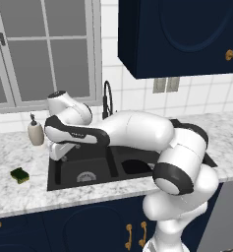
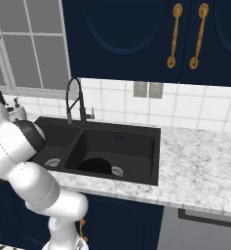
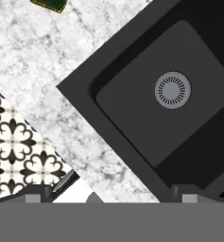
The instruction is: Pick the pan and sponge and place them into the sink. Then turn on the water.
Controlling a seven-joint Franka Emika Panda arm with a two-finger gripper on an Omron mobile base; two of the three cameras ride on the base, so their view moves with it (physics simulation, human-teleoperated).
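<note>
Black pan (image 2: 95,166) already lay in the sink (image 1: 56,181) basin beside me; my end effector (image 1: 59,150) hung spread and empty, with the sponge (image 1: 20,174) just beyond on the bench (image 1: 19,197), awaiting pickup.

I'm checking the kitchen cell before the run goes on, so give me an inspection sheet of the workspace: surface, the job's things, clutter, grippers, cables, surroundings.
Surface: white-grey marble counter around a black double-basin sink.
Job's things: pan lies in the right basin; sponge sits on the counter left of the sink; faucet shows no stream.
Clutter: beige soap dispenser at the back left of the counter.
Grippers: gripper hangs over the sink's left basin, fingers open, holding nothing.
Cables: nothing seen.
Surroundings: window behind the sink, navy upper cabinet, white tiled wall with an outlet, patterned floor tiles.
</note>
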